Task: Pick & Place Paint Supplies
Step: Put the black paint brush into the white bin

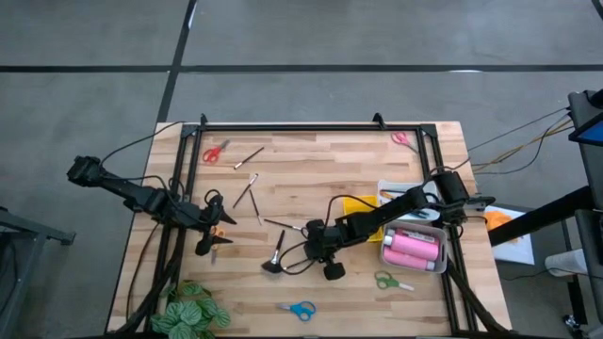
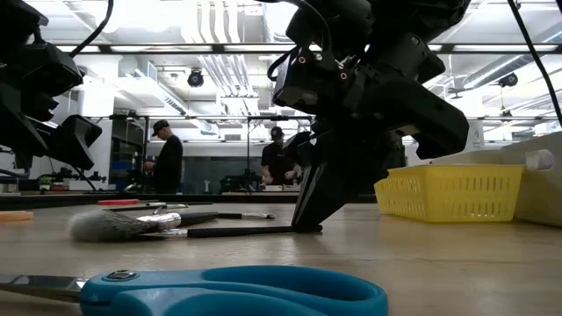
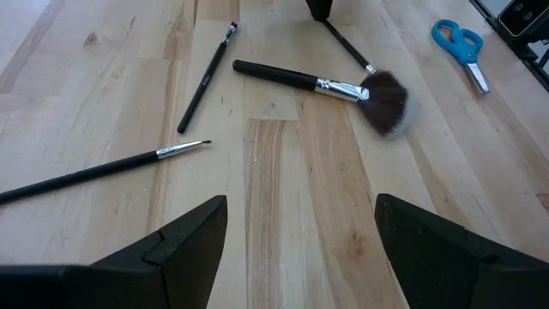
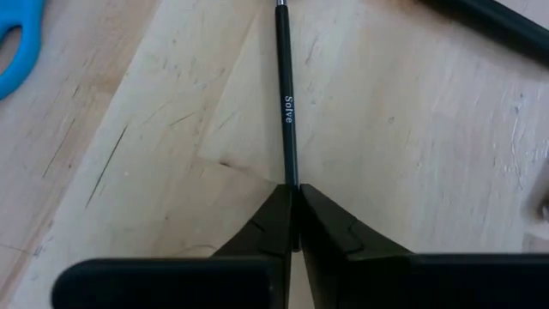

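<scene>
My right gripper (image 1: 316, 243) stands mid-table, its fingers shut on a thin black brush (image 4: 287, 112) that lies on the wood (image 2: 237, 231). Beside it lies the fluffy black brush (image 1: 275, 254), flat on the table (image 3: 343, 86). Two more thin brushes (image 3: 206, 77) (image 3: 103, 172) lie ahead of my left gripper (image 1: 213, 243), which hovers open at the table's left over small orange scissors (image 1: 219, 231). Pink bottles (image 1: 413, 247) lie in the white tray. My right gripper pinches the thin black brush's handle (image 4: 289, 176) between its two fingertips (image 4: 266, 223). The fingers come slanting down from above (image 2: 307, 211), in line with the handle. The brush lies flat on the table and runs away from the fingers toward the fluffy brush.
Blue scissors (image 1: 298, 309) and a leafy plant (image 1: 188, 309) sit at the near edge, green scissors (image 1: 391, 281) near the white tray (image 1: 443, 266). Red scissors (image 1: 215, 151), pink scissors (image 1: 403, 139) and thin brushes (image 1: 248, 158) lie toward the far edge. A yellow tray (image 1: 363, 205) sits right of centre. People stand in the room beyond.
</scene>
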Robot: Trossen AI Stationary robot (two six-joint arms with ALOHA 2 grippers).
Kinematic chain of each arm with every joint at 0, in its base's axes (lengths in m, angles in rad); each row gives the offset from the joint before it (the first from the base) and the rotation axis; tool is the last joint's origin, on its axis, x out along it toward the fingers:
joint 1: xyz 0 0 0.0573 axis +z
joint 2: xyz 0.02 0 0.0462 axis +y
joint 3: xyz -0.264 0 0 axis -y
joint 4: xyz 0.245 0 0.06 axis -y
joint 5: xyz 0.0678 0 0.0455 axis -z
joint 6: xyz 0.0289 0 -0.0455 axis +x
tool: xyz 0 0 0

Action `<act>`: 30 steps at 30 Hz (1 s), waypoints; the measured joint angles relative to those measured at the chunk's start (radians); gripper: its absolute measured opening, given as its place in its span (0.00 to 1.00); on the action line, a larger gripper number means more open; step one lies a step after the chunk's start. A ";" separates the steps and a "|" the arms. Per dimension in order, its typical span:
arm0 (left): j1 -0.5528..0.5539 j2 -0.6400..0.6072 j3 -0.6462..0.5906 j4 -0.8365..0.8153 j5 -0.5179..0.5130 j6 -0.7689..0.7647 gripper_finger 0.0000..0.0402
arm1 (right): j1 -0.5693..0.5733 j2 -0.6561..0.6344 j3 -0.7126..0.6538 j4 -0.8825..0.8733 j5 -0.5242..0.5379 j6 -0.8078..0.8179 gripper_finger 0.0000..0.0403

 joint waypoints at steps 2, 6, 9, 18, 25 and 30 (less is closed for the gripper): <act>0.000 0.000 0.000 0.000 0.000 0.000 0.75 | 0.000 0.000 0.000 0.000 0.000 0.001 0.03; 0.000 0.000 0.000 0.000 0.000 0.000 0.75 | 0.000 0.000 0.000 0.000 0.000 0.001 0.03; 0.000 0.000 0.000 0.000 0.000 0.000 0.75 | 0.001 -0.005 -0.001 -0.002 0.002 -0.018 0.03; 0.000 0.000 0.000 0.000 0.000 0.000 0.75 | -0.011 -0.061 -0.006 -0.100 0.000 -0.090 0.03; 0.000 0.000 0.000 0.000 0.000 0.000 0.75 | -0.053 -0.145 -0.005 -0.170 0.002 -0.093 0.03; 0.000 0.000 0.000 0.000 0.000 0.000 0.75 | -0.090 -0.205 -0.005 -0.186 0.002 -0.093 0.03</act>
